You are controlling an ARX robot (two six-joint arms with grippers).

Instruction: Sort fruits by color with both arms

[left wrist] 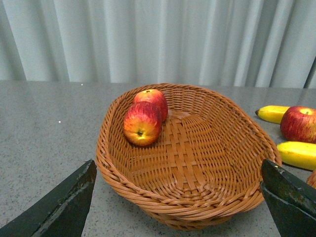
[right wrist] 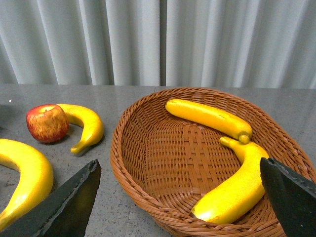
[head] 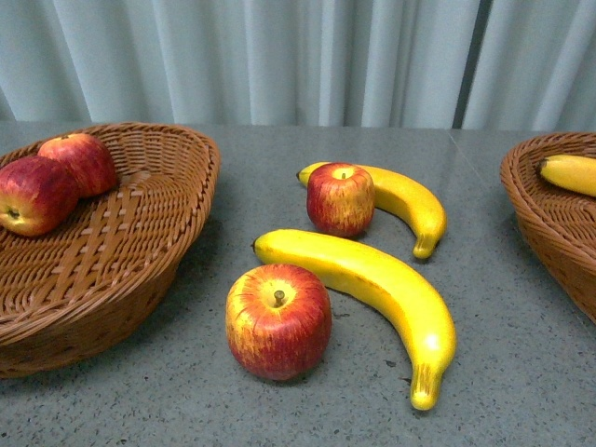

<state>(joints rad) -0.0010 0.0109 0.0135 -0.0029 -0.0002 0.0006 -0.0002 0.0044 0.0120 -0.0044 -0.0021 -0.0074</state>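
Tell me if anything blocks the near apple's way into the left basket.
Nothing visible does. Only bare table lies between the near apple and the left basket; the long banana lies on its other side.

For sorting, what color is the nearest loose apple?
The apple is red, yellow around its stem; front view.

- I am seeing the apples (head: pixel 277 321) wearing red skin streaked yellow.
- The bananas (head: pixel 372 277) are glowing bright yellow, with tips darkening.
- The wicker baskets (head: pixel 140 233) are showing a brown weave.
- The table (head: pixel 521 372) is looking speckled grey.
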